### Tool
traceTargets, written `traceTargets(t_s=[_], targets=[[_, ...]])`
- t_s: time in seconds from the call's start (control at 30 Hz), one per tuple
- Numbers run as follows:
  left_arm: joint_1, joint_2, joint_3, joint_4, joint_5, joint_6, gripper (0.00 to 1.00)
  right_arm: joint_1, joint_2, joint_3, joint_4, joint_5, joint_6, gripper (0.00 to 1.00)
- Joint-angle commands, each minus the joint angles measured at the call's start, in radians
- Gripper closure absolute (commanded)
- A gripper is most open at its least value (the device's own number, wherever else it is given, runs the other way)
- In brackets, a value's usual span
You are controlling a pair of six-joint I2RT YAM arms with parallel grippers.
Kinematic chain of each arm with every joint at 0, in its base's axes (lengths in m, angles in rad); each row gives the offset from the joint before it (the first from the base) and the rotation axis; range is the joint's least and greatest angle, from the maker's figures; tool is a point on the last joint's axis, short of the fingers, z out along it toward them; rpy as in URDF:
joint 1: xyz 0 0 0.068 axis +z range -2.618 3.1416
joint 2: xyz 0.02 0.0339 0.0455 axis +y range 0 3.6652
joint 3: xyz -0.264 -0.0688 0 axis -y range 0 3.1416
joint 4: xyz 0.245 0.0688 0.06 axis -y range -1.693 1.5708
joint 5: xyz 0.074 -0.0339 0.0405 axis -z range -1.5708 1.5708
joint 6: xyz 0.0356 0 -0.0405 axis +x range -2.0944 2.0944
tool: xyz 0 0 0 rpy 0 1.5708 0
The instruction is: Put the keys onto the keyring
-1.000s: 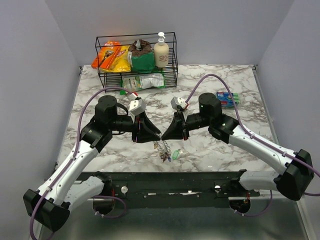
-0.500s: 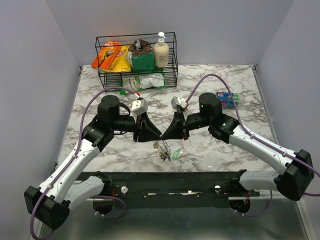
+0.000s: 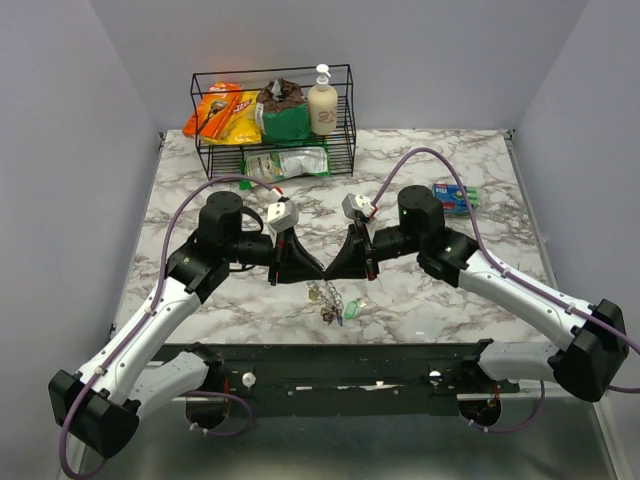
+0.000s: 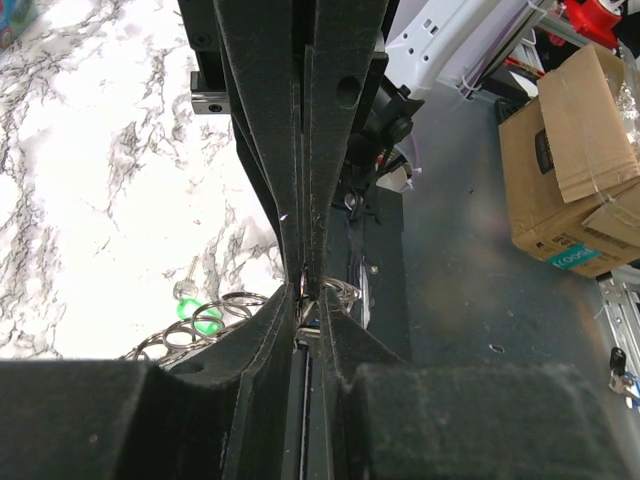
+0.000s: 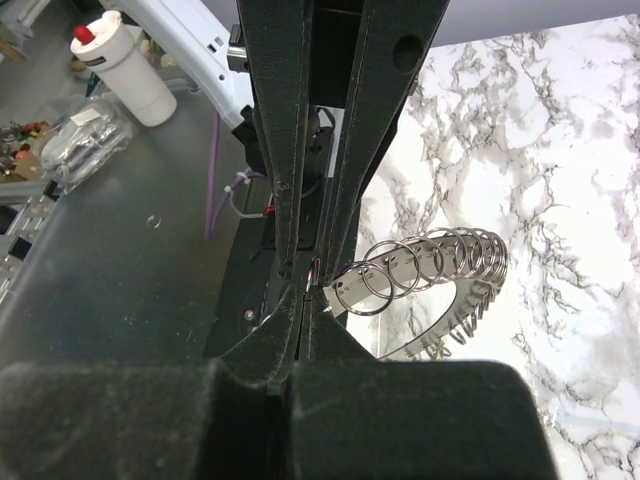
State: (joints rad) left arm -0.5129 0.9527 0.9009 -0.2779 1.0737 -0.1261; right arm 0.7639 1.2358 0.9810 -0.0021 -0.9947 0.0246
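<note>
My two grippers meet tip to tip over the near middle of the table. The keyring (image 5: 455,300), a flat grey notched ring carrying several small split rings, hangs at that meeting point (image 3: 318,292). My right gripper (image 5: 311,296) is shut on a thin metal edge where the keyring ends. My left gripper (image 4: 303,303) is closed on a small metal piece with a blue glint, apparently a key; its shape is mostly hidden. A green-headed key (image 4: 196,313) lies on the marble below, also in the top view (image 3: 357,308). More keys (image 3: 331,314) bunch beside it.
A wire basket (image 3: 273,118) with snack bags and a soap bottle stands at the back. A green-white packet (image 3: 290,162) lies in front of it. A small blue box (image 3: 455,197) sits at the right. The table's near edge is just below the keys.
My left arm has shifted slightly right and back, closing up against the right gripper's tips. The right arm and the hanging keyring have hardly moved.
</note>
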Motion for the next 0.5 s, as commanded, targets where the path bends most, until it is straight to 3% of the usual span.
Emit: traceTargets(t_s=[0.0, 0.27, 0.47], targets=[[-0.007, 0.003, -0.016, -0.044, -0.038, 0.023, 0.77, 0.000, -0.033, 0.053, 0.033, 0.001, -0.011, 0.99], [-0.009, 0.021, 0.004, -0.083, -0.047, 0.045, 1.00, 0.000, -0.033, 0.058, 0.033, 0.004, -0.008, 0.99], [-0.016, 0.021, 0.009, -0.080, -0.078, 0.040, 1.00, 0.000, -0.030, 0.062, 0.033, 0.016, -0.006, 0.99]])
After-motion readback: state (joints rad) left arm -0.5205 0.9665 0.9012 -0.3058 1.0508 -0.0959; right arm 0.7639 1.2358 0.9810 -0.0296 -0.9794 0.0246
